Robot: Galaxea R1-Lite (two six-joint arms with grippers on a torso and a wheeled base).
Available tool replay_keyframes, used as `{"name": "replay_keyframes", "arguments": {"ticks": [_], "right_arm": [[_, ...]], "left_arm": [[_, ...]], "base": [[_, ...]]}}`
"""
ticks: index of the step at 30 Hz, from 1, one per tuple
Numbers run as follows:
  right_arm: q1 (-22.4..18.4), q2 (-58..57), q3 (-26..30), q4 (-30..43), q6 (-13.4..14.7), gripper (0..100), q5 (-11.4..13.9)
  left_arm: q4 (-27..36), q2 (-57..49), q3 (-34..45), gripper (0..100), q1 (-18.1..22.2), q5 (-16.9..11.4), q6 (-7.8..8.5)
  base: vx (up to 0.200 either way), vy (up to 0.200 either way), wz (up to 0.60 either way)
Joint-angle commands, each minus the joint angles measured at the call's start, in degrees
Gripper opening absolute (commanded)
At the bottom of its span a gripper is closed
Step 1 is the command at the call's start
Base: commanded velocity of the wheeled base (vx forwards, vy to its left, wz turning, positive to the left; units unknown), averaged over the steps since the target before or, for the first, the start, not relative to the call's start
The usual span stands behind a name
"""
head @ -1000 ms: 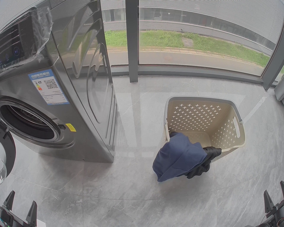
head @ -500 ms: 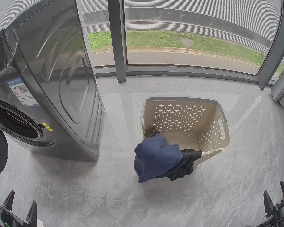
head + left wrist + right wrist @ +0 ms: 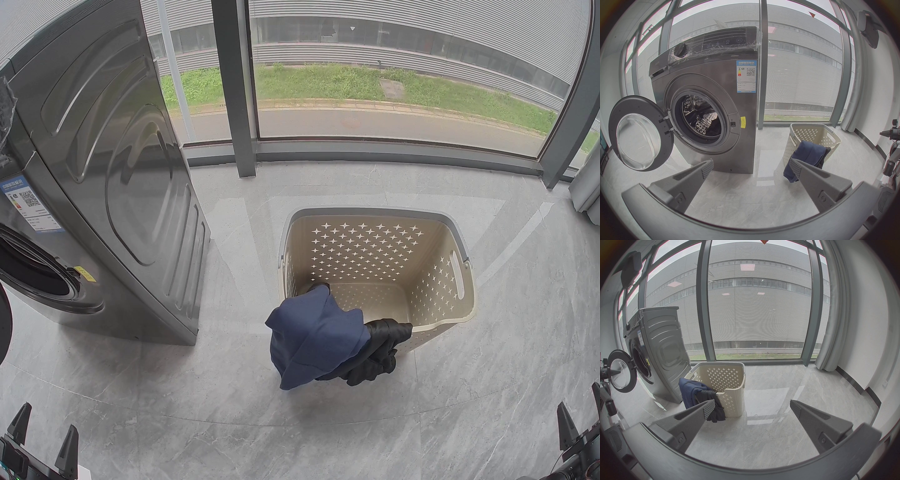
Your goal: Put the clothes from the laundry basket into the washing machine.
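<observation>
A cream laundry basket [image 3: 459,269] [image 3: 815,128] [image 3: 737,387] stands on the floor ahead. A blue garment [image 3: 312,340] [image 3: 806,154] [image 3: 687,390] and a black garment [image 3: 378,353] [image 3: 714,405] hang over its near rim. The grey washing machine [image 3: 125,175] [image 3: 722,103] [image 3: 662,343] is at the left, its round door [image 3: 639,134] swung open and the drum [image 3: 700,118] exposed. My left gripper [image 3: 42,431] [image 3: 750,170] is low at the left, open and empty. My right gripper [image 3: 578,412] [image 3: 751,410] is low at the right, open and empty. Both are well short of the basket.
A floor-to-ceiling window with dark frame posts [image 3: 234,87] runs behind the basket. A curtain [image 3: 831,318] hangs at the right corner. Grey tiled floor [image 3: 250,425] lies open between me and the basket.
The whole head view has shifted: the machine and basket now sit further left in the picture, so the camera moved sideways to the right. Both grippers keep their places in the frame.
</observation>
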Motion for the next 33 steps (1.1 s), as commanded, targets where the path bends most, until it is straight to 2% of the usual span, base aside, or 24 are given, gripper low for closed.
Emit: {"name": "replay_keyframes", "arguments": {"ticks": [1,7,16,18,33], "right_arm": [[0.0,-0.9,0.9,0.0,0.0,100,0.0],[0.0,-0.9,0.9,0.0,0.0,100,0.0],[0.1,-0.9,0.9,0.0,0.9,100,-0.1],[0.1,-0.9,0.9,0.0,1.0,100,-0.1],[0.1,-0.9,0.9,0.0,0.2,100,0.0]], "left_arm": [[0.0,-0.9,1.0,100,0.0,0.0,-0.01],[0.0,-0.9,1.0,100,0.1,-0.1,0.08],[0.0,-0.9,1.0,100,0.0,-0.2,0.16],[0.0,-0.9,1.0,100,0.0,-0.2,0.25],[-0.1,-0.9,1.0,100,0.0,-0.2,-0.01]], "base": [[0.0,-0.2,0.0],[0.0,-0.2,0.0],[0.0,0.0,0.0],[-0.2,0.0,0.0],[-0.013,0.0,0.0]]}}
